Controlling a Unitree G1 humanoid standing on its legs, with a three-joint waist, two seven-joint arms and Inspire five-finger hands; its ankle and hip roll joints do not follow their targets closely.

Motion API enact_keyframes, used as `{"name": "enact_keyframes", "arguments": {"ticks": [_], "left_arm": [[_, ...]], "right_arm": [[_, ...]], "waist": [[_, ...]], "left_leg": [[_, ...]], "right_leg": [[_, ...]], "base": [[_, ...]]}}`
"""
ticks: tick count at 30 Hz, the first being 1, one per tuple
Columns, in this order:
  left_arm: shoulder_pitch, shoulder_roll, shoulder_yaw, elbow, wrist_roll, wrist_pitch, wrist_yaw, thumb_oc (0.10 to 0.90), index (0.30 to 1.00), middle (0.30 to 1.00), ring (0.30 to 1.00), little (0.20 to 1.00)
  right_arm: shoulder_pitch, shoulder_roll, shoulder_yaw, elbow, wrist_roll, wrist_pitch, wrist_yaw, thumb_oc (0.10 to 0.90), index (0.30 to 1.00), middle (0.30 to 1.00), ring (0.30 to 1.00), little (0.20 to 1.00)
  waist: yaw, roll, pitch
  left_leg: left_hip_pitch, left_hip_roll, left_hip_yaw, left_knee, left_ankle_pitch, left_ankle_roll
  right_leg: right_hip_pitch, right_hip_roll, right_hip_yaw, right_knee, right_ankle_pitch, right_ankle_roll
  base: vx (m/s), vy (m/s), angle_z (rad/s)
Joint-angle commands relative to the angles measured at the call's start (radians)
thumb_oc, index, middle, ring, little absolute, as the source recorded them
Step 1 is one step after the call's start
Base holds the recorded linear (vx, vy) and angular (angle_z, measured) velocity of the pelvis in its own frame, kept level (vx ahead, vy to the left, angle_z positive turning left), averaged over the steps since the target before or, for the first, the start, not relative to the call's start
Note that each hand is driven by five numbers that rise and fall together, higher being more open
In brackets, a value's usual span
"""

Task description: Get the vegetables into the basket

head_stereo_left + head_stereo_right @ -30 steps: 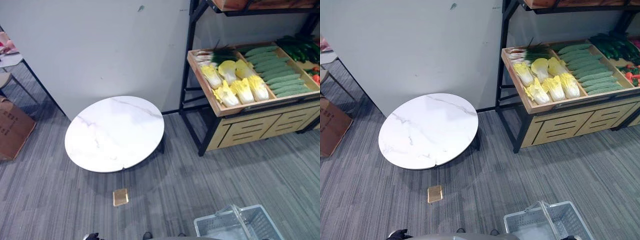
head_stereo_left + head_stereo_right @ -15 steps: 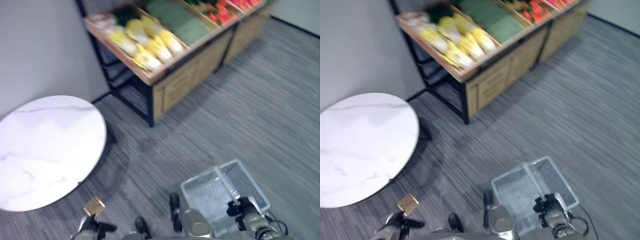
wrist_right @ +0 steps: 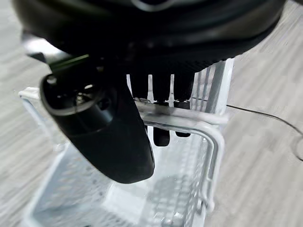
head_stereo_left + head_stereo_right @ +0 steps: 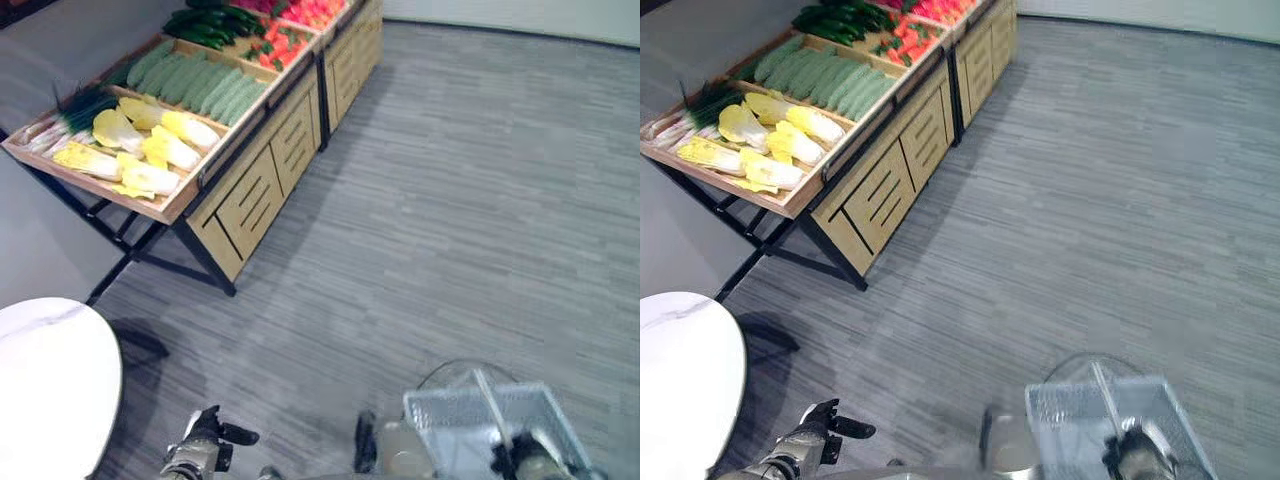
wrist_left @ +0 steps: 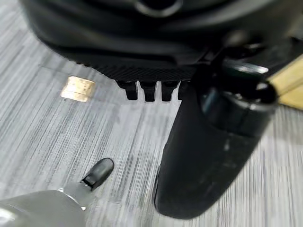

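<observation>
both hands are working low in frame: the right hand (image 3: pixel 142 94) is curling round the basket (image 4: pixel 490 425) handle to carry it; left hand (image 4: pixel 205 445) is hanging relaxed, empty. vegetables (image 4: pixel 150 150) are lying on the shelf (image 4: pixel 180 205), upper left.

Both eye views look steeply down from head height at the grey carpet (image 4: pixel 450 220), facing a wooden produce stand (image 4: pixel 250 190) at the upper left, seen from some way off. The two overlap almost wholly, sharing the stand, the round white table (image 4: pixel 680 380) and the plastic basket (image 4: pixel 1120 425). The left wrist view looks along the left hand (image 5: pixel 208 156) at the carpet from very close. The right wrist view looks along the right hand (image 3: pixel 109 137) into the basket.
</observation>
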Motion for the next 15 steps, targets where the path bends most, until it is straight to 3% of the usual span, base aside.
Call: {"name": "enact_keyframes", "arguments": {"ticks": [1,5,6,7,10,11,12,13,15], "left_arm": [[-0.070,0.082,0.006,0.028,0.023,0.003,0.005,0.900,1.000,1.000,1.000,1.000],[-0.057,0.097,0.037,0.012,-0.015,-0.017,0.024,0.900,1.000,1.000,1.000,1.000],[-0.049,0.098,0.042,0.008,-0.019,-0.020,0.027,0.900,1.000,1.000,1.000,1.000],[-0.029,0.099,0.059,0.003,-0.041,-0.027,0.024,0.900,1.000,1.000,1.000,1.000],[-0.026,0.100,0.061,-0.001,-0.050,-0.031,0.024,0.900,1.000,1.000,1.000,1.000],[-0.024,0.102,0.065,-0.012,-0.074,-0.042,0.028,0.900,1.000,1.000,1.000,1.000],[-0.025,0.103,0.065,-0.012,-0.074,-0.042,0.028,0.900,1.000,1.000,1.000,1.000],[-0.019,0.100,0.074,-0.014,-0.098,-0.048,0.033,0.900,1.000,1.000,1.000,1.000],[-0.003,0.095,0.096,-0.013,-0.118,-0.053,0.038,0.900,1.000,1.000,1.000,1.000]], "right_arm": [[-0.077,-0.016,-0.006,0.040,0.010,-0.012,-0.027,0.400,0.300,0.300,0.300,0.300],[-0.068,-0.022,-0.009,0.051,0.018,-0.011,-0.031,0.400,0.300,0.300,0.300,0.300],[-0.066,-0.021,-0.009,0.050,0.021,-0.012,-0.034,0.400,0.300,0.300,0.300,0.300],[-0.055,-0.018,-0.015,0.057,0.028,-0.014,-0.034,0.400,0.300,0.300,0.300,0.300],[-0.054,-0.016,-0.016,0.059,0.031,-0.016,-0.035,0.400,0.300,0.300,0.300,0.300],[-0.058,-0.016,-0.012,0.060,0.034,-0.015,-0.041,0.400,0.300,0.300,0.300,0.300],[-0.059,-0.015,-0.012,0.061,0.034,-0.015,-0.041,0.400,0.300,0.300,0.300,0.300],[-0.066,-0.014,-0.004,0.066,0.035,-0.014,-0.037,0.400,0.300,0.300,0.300,0.300],[-0.072,-0.011,0.008,0.063,0.032,-0.016,-0.036,0.400,0.300,0.300,0.300,0.300]], "waist": [[-0.027,-0.006,0.019],[-0.034,0.003,0.021],[-0.032,0.004,0.023],[-0.016,-0.014,0.028],[-0.006,-0.023,0.033],[0.033,-0.053,0.049],[0.031,-0.055,0.044],[0.061,-0.075,0.043],[0.104,-0.093,0.046]], "left_leg": [[0.080,-0.061,-0.004,0.008,-0.037,0.003],[0.093,-0.004,0.006,0.063,0.022,-0.041],[0.085,0.015,-0.001,0.105,0.055,-0.057],[0.036,0.062,-0.013,0.207,0.131,-0.059],[0.011,0.078,-0.049,0.273,0.154,-0.065],[-0.057,0.045,-0.184,0.362,0.162,-0.039],[-0.063,0.042,-0.185,0.361,0.165,-0.036],[-0.113,-0.019,-0.300,0.391,0.109,-0.005],[-0.183,-0.071,-0.386,0.357,0.060,0.022]], "right_leg": [[0.126,-0.060,0.063,-0.275,0.167,0.137],[0.123,-0.014,0.092,-0.249,0.127,0.108],[0.127,0.000,0.100,-0.248,0.116,0.099],[0.135,0.020,0.100,-0.258,0.120,0.065],[0.146,0.029,0.107,-0.264,0.116,0.054],[0.166,0.030,0.145,-0.281,0.118,0.043],[0.160,0.026,0.144,-0.282,0.121,0.044],[0.187,0.030,0.201,-0.310,0.114,0.047],[0.216,0.026,0.262,-0.323,0.110,0.061]], "base": [[0.11,-0.089,0.14],[0.17,-0.185,-0.31],[0.12,-0.300,-0.65],[0.08,-0.243,-0.42],[0.09,-0.164,-0.37],[0.08,-0.095,-0.56],[0.21,-0.118,-0.45],[0.21,-0.022,-0.76],[0.23,-0.006,-0.93]]}}
